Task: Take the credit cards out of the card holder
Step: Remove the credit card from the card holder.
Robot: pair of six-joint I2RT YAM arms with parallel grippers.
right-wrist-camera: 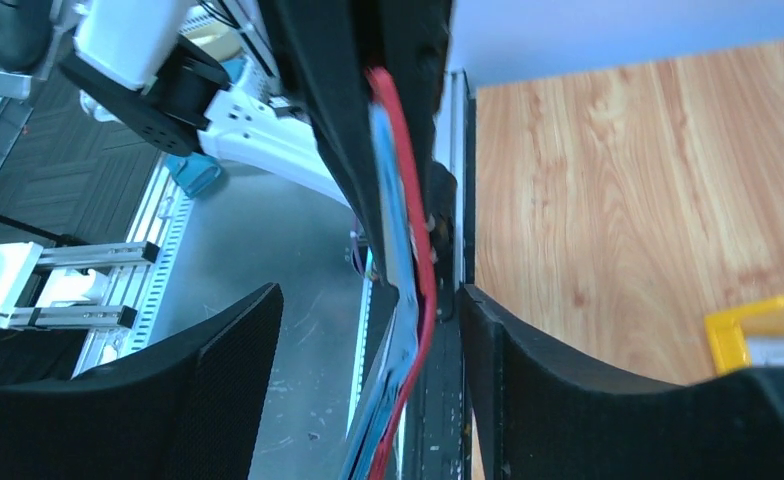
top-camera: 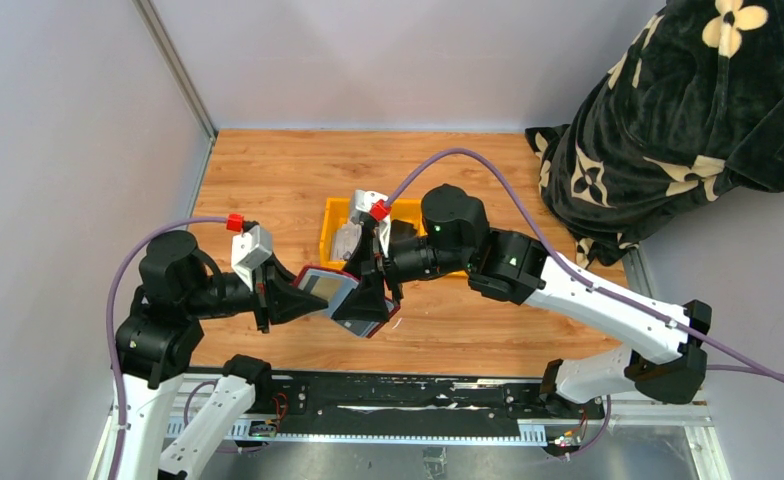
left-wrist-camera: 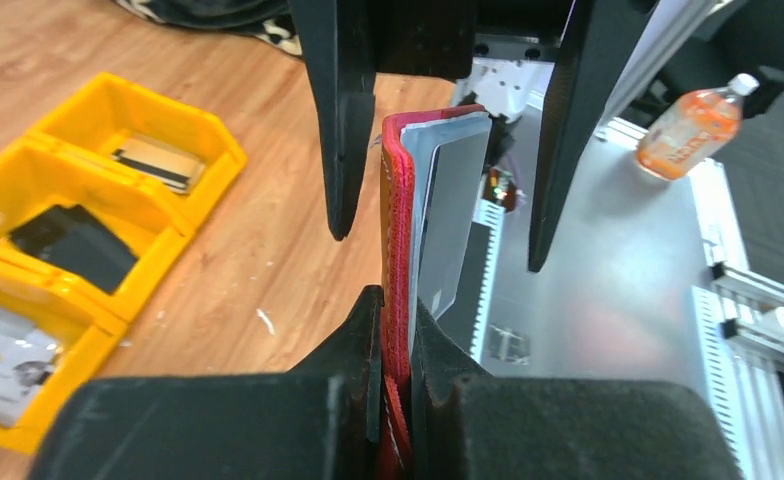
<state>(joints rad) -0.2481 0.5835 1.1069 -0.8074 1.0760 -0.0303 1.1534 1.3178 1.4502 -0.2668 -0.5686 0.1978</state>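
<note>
The dark red card holder (top-camera: 326,287) is held off the table between both arms. My left gripper (top-camera: 308,296) is shut on its lower edge, seen close in the left wrist view (left-wrist-camera: 396,345), where the holder (left-wrist-camera: 398,210) stands on edge with grey see-through sleeves (left-wrist-camera: 450,215). My right gripper (top-camera: 368,315) is open, its fingers (left-wrist-camera: 343,120) straddling the holder's free end without touching; in the right wrist view the holder (right-wrist-camera: 411,290) hangs between the open gripper (right-wrist-camera: 368,335). A dark card (left-wrist-camera: 73,245), a pale card (left-wrist-camera: 153,160) and a silvery card (left-wrist-camera: 3,360) lie in the tray.
The yellow three-compartment tray (top-camera: 330,215) sits on the wooden table behind the grippers, and shows in the left wrist view (left-wrist-camera: 183,235). A black flowered cloth (top-camera: 668,110) is heaped at the back right. An orange bottle (left-wrist-camera: 693,125) lies beyond the table's near edge.
</note>
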